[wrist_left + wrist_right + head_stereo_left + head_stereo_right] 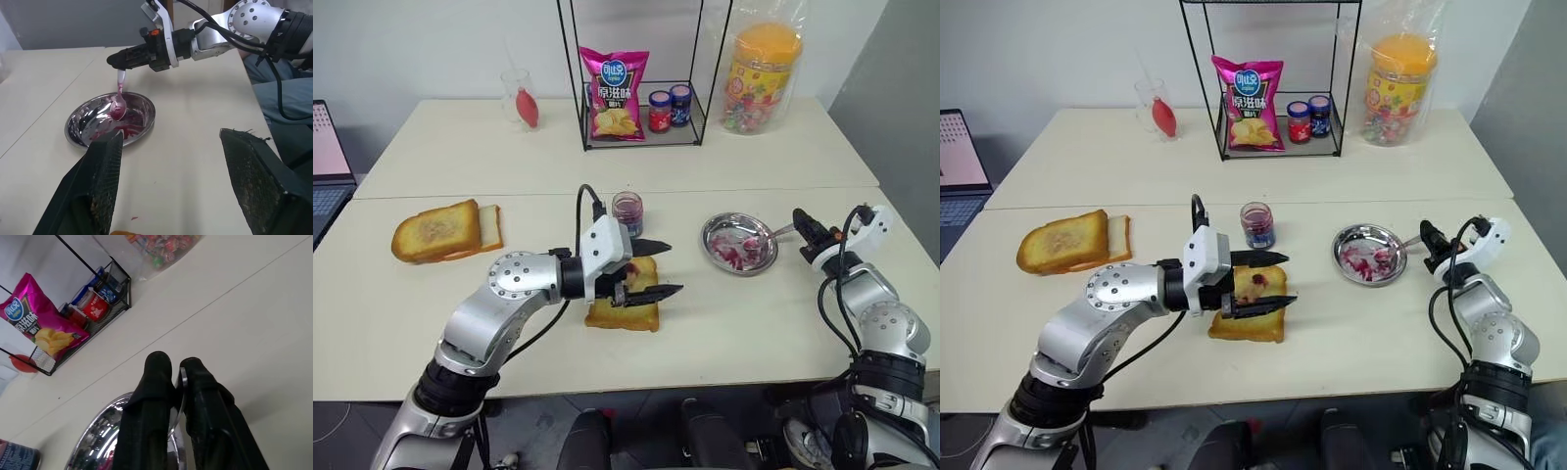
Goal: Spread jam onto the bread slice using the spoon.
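The bread slice (628, 313), golden-brown with a dab of dark jam on top, lies near the table's front middle. My left gripper (674, 266) hovers open well above it. The jam jar (627, 212) stands just behind the slice. To the right, the spoon (119, 100) rests its jam-coated bowl inside the round steel dish (713, 235), which is smeared with jam. My right gripper (799, 219) is shut on the spoon's handle at the dish's right rim; the handle shows between the fingers (156, 377).
Two slices of bread lie at the left. At the back stand a wire rack (641, 137) with a chips bag (614, 93) and three small jars, a candy jar (762, 78), and a glass (521, 98). A laptop (328, 186) sits at the left edge.
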